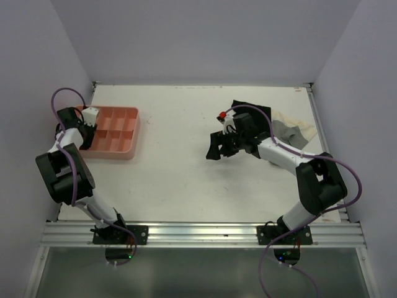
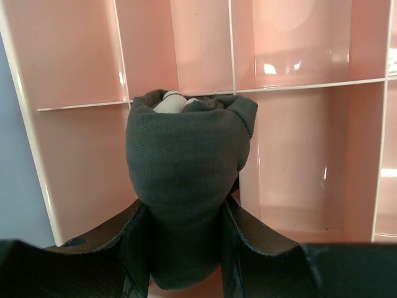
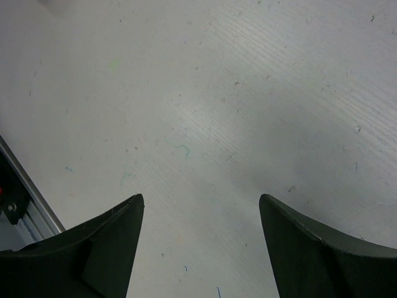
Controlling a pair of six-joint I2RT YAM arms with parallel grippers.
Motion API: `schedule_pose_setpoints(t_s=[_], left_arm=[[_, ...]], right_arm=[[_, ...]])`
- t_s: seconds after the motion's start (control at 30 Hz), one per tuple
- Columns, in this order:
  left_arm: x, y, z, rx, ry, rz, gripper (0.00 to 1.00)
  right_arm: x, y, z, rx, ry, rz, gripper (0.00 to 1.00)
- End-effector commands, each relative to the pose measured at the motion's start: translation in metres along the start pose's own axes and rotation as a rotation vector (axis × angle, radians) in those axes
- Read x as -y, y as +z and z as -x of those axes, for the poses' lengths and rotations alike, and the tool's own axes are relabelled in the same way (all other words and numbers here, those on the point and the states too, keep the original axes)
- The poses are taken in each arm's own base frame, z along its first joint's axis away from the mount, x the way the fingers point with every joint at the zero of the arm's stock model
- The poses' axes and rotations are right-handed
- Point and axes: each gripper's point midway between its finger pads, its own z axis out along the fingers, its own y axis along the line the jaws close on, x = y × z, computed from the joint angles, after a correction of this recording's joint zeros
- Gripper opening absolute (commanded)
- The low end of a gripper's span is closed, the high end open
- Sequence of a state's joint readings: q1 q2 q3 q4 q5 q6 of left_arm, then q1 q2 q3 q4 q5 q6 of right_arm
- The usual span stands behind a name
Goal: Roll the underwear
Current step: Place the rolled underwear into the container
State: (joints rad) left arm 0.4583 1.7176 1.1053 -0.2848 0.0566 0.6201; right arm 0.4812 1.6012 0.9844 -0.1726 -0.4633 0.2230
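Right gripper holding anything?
No, the right gripper stands open above the table with nothing in it.

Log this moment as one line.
left fingers: shut on rolled underwear, over pink tray | right fingers: open, empty, over table

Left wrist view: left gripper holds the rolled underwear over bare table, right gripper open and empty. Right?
No. The left wrist view shows the left gripper holding the underwear over the pink tray. As you said, the right gripper is open and empty.

arms (image 1: 319, 186): black joints, white links | cables (image 1: 66, 89): purple | fingers (image 3: 93, 254): black, tapered
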Motion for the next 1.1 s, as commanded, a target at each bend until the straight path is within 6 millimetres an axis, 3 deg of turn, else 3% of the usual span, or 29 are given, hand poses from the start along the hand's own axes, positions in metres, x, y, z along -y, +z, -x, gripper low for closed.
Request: schedule_pose_setpoints(t_s=[0.0, 0.27, 0.43, 0.47, 0.6, 0.7, 0.87, 0.97, 1.07], left_arm=[[0.020, 0.003, -0.020, -0.076, -0.045, -0.089, 0.18], [0.016, -0.003, -0.018, -0.078, -0.046, -0.075, 0.33], [0.010, -0.012, -0.011, -0.075, -0.050, -0.059, 0.37], [0.009, -0.013, -0.011, -0.077, -0.051, -0.058, 0.37], [0.004, -0.023, -0.006, -0.090, -0.065, -0.052, 0.17], [0.004, -0.027, -0.005, -0.104, -0.064, -0.061, 0.10], [0.012, -0.021, -0.017, -0.156, -0.069, -0.094, 0.08], [0.016, -0.013, -0.024, -0.186, -0.068, -0.109, 0.12], [0.018, -0.006, -0.031, -0.211, -0.073, -0.115, 0.23]], right_arm=[[-0.006, -0.004, 0.010, 0.015, -0.025, 0.018, 0.79], [-0.007, -0.004, 0.011, 0.017, -0.022, 0.025, 0.79], [-0.008, -0.004, 0.012, 0.020, -0.019, 0.030, 0.80], [-0.010, -0.004, 0.012, 0.021, -0.020, 0.035, 0.80], [-0.011, -0.004, 0.015, 0.031, -0.018, 0.039, 0.80], [-0.011, -0.003, 0.016, 0.033, -0.012, 0.043, 0.80], [-0.012, -0.003, 0.015, 0.035, -0.016, 0.045, 0.80], [-0.012, -0.004, 0.015, 0.034, -0.015, 0.045, 0.80], [-0.011, -0.004, 0.013, 0.029, -0.016, 0.042, 0.80]])
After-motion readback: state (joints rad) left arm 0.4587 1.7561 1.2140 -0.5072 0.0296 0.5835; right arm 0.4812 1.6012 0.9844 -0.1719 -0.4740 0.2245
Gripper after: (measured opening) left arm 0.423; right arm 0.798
